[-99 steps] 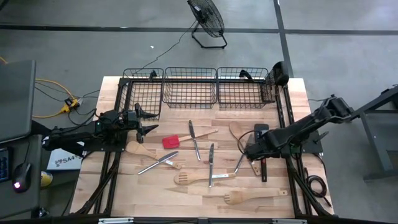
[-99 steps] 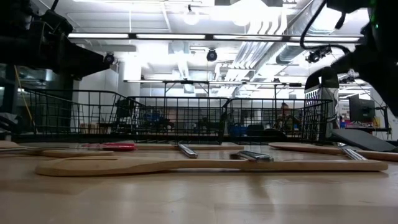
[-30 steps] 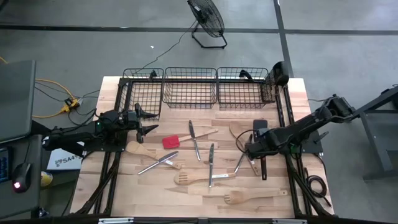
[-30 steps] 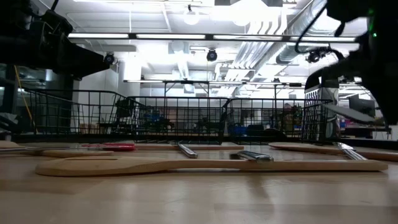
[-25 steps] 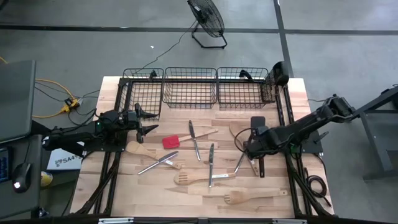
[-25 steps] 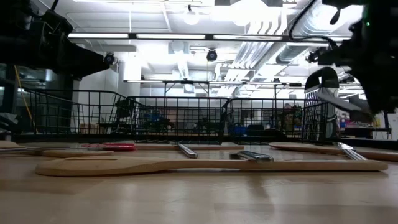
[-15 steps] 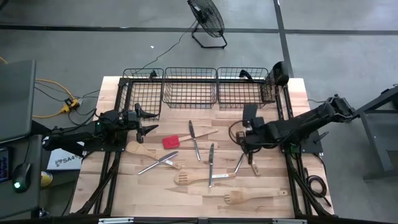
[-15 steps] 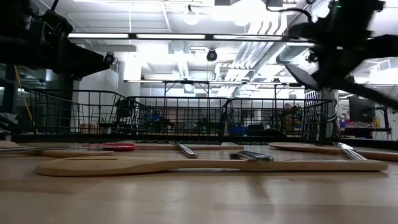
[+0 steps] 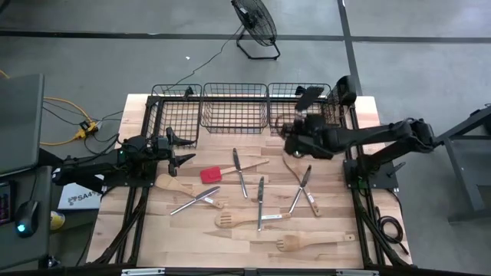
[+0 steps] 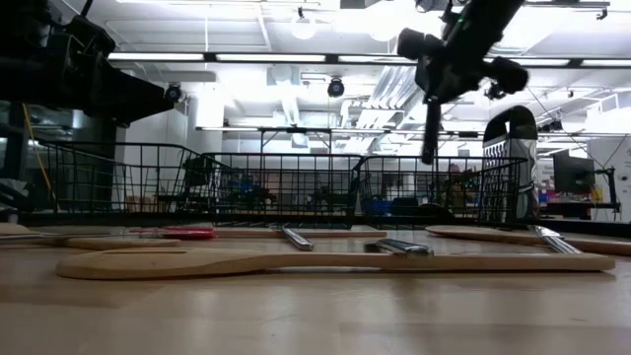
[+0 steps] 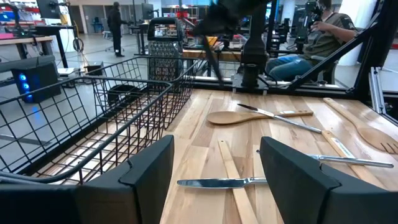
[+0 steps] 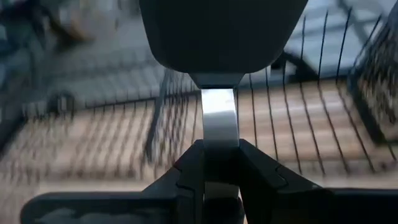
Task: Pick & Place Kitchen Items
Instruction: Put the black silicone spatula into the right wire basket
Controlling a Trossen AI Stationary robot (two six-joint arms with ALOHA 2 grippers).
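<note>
Above the right-hand wire basket, the right hand grips a black-headed spatula, its metal neck pinched, long axis pointing over the basket rim. The basket lies directly beneath and just beyond; the left hand waits partly open, well apart at the table's left.

In the right wrist view the black spatula shows only a silver strip of its neck between the right hand's fingers; its broad dark head fills the frame's top and is cut off, and the wire baskets and worktop behind are smeared by blur. In the low view the left arm is a dark mass cut off at the edge, and the people beyond the worktop in the left wrist view are clearly visible
</note>
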